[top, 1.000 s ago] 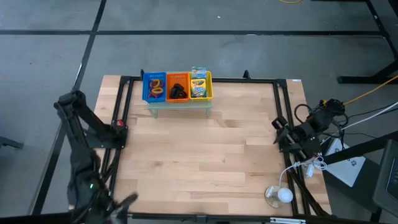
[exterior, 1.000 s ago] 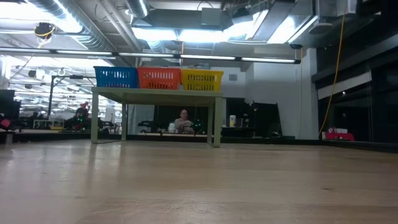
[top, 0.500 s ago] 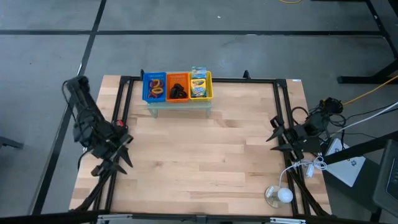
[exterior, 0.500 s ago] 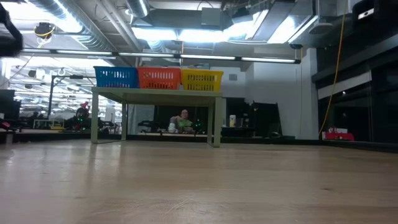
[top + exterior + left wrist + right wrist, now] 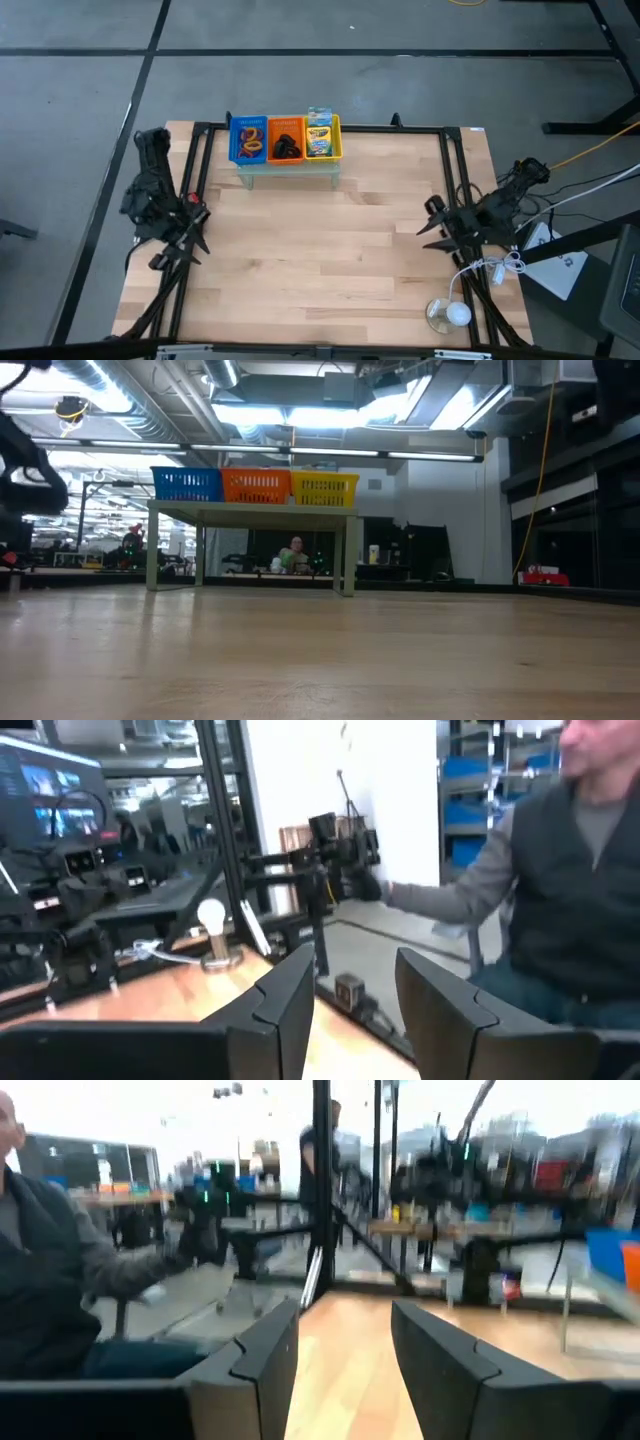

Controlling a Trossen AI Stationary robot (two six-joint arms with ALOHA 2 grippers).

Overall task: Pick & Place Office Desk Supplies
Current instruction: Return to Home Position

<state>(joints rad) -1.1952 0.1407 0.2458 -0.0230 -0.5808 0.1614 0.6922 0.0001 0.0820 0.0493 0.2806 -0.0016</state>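
The office desk supplies lie in three small bins on a pale green mesh riser [image 5: 287, 167] at the table's far middle. Coloured rings fill the blue bin [image 5: 248, 140], black clips the orange bin [image 5: 285, 141], and crayon boxes [image 5: 319, 136] the yellow bin. My left gripper [image 5: 180, 250] hangs open over the table's left edge, with nothing between its fingers [image 5: 285, 1005]. My right gripper [image 5: 428, 225] hangs open over the right edge, pointing toward the table's middle, also with nothing between its fingers [image 5: 270, 1355]. Both are far from the bins.
A lamp with a white bulb [image 5: 447, 313] and its cable lies at the near right corner. A black frame [image 5: 330, 127] runs round the table. A person in a dark vest [image 5: 560, 910] sits beyond the near edge. Bare wood [image 5: 320, 250] stretches between the grippers.
My left gripper has swung from the near left corner toward the far edge along the table's left side, sinking as it went. My right gripper has sunk a little and turned toward the table's middle. Both stayed open; the bins have not moved.
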